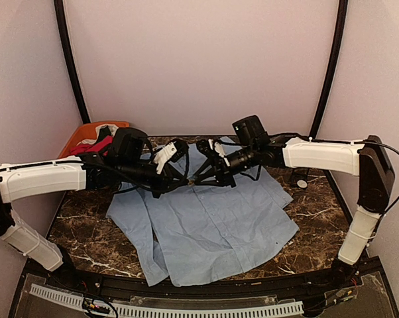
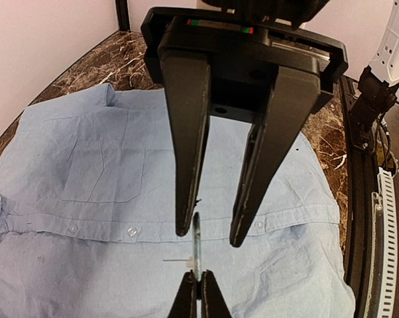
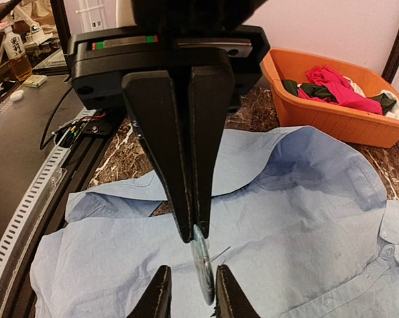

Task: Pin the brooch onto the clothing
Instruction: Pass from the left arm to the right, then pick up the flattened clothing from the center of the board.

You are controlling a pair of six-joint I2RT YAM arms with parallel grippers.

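The left claw [image 3: 193, 235] is pinched shut on the brooch [image 3: 203, 268], a thin disc, while the right claw [image 2: 209, 237] stands partly open with one finger on either side of it, contact unclear. The left arm [image 1: 40, 179] reaches in level from 9 o'clock and the right arm [image 1: 322, 156] from 3 o'clock, claws meeting tip to tip above the 12 o'clock end of the light blue shirt [image 1: 213, 232], spread front-up on the table [image 1: 80, 228].

The left claw [image 2: 199, 285] pinches the brooch [image 2: 196, 242] upright above the blue shirt [image 2: 87, 165], right claw [image 2: 211, 236] straddling it
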